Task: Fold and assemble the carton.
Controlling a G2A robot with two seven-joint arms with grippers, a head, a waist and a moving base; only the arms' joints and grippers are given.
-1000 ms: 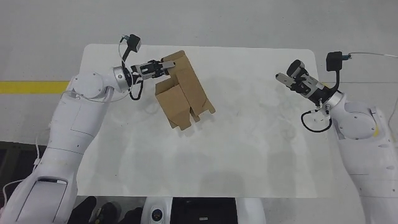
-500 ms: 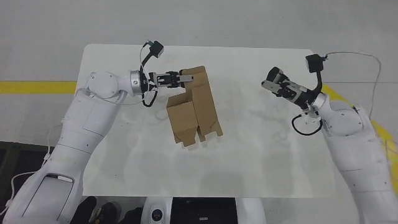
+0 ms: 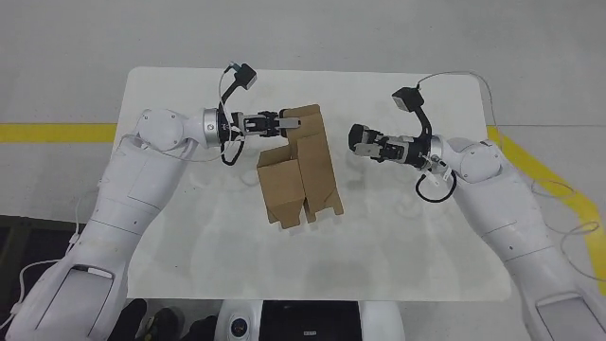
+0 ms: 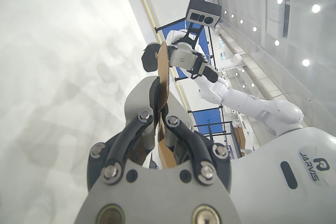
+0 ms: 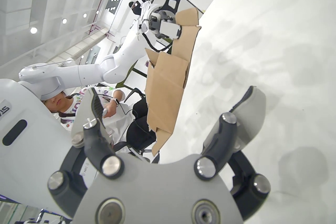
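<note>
Carton [image 3: 301, 166], half-open, hangs over the middle of the table [image 3: 189, 246], its far flap pinched in the left gripper [image 3: 287, 125], the right gripper [image 3: 356, 142] spread wide and empty beside it; so thin a pinch could slip or tear the flap.

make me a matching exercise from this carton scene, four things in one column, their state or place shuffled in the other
Column one:
1. left gripper
2. right gripper
3. carton
4. table

Column two:
A. open, apart from the cardboard
B. white, beneath the cardboard
C. shut on the edge of a flap
D. brown, partly unfolded, held above the white surface

Pairs: 1-C, 2-A, 3-D, 4-B
</note>
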